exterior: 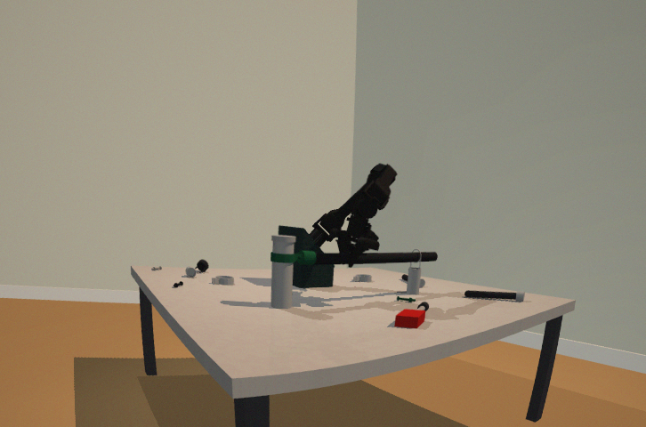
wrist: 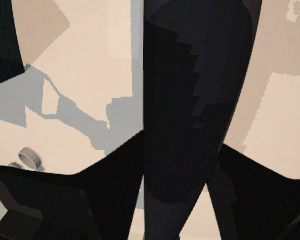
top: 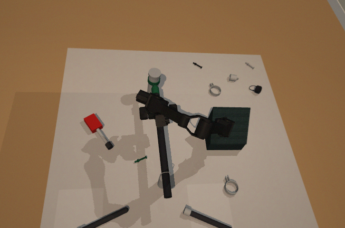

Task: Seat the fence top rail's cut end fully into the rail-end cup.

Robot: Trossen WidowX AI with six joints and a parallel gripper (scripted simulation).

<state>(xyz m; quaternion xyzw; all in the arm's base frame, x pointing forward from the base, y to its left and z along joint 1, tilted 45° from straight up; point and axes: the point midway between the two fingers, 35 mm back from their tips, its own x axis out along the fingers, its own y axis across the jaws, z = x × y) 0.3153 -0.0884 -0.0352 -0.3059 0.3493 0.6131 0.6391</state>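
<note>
The big post [top: 154, 73] [exterior: 282, 281] stands upright. Its green brace band [exterior: 280, 257] is wrapped near the top, just below the post cap [exterior: 283, 237]. The green rail-end cup [top: 155, 89] [exterior: 307, 257] hangs on the band. The black top rail [top: 163, 150] [exterior: 384, 257] [wrist: 190, 100] runs almost level from the cup through the wire loop [top: 166, 172] [exterior: 416, 252] on the small post [exterior: 413, 281]. Its near end meets the cup mouth in the exterior view; the depth inside is hidden. My gripper [exterior: 351, 257] is shut on the rail, a short way from the cup.
The dark arm base [top: 229, 139] [exterior: 313, 274] stands beside the rail. A red block with a handle [top: 92, 122] [exterior: 409, 318] and a green bolt [top: 140, 159] [exterior: 405, 299] lie on its other side. Loose bands [top: 215, 90] [top: 231, 186] and two dark rails [top: 105, 217] [top: 210, 220] lie on the table.
</note>
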